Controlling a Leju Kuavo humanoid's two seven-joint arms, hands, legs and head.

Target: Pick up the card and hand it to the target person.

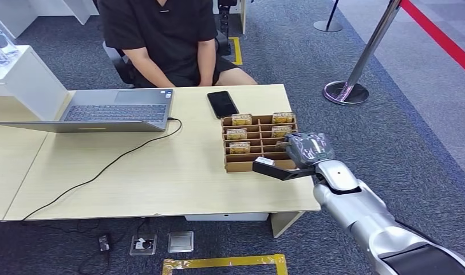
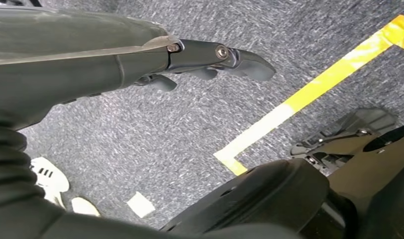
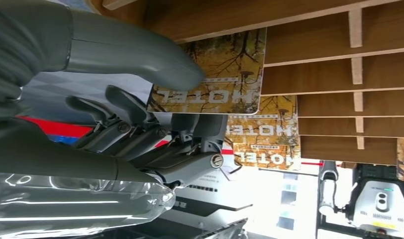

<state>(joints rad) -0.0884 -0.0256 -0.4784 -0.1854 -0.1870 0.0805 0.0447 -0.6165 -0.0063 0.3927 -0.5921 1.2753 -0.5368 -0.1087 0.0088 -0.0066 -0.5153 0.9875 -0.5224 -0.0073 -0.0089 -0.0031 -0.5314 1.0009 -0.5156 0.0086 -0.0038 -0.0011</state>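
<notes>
Right hand [image 3: 140, 124] is at the right side of the card box [image 1: 259, 143] on the counter [image 1: 161, 172]. Its thumb and fingers [image 3: 200, 132] pinch a card [image 3: 215, 74] that reads HOTEL, so the card is held, right by the box slots. I think the pick-up step is nearly done. Next, the hand must lift the card free and reach across to the person [image 1: 161, 40] sitting behind the counter. Left hand [image 2: 200, 62] hangs over the floor, fingers apart, holding nothing.
</notes>
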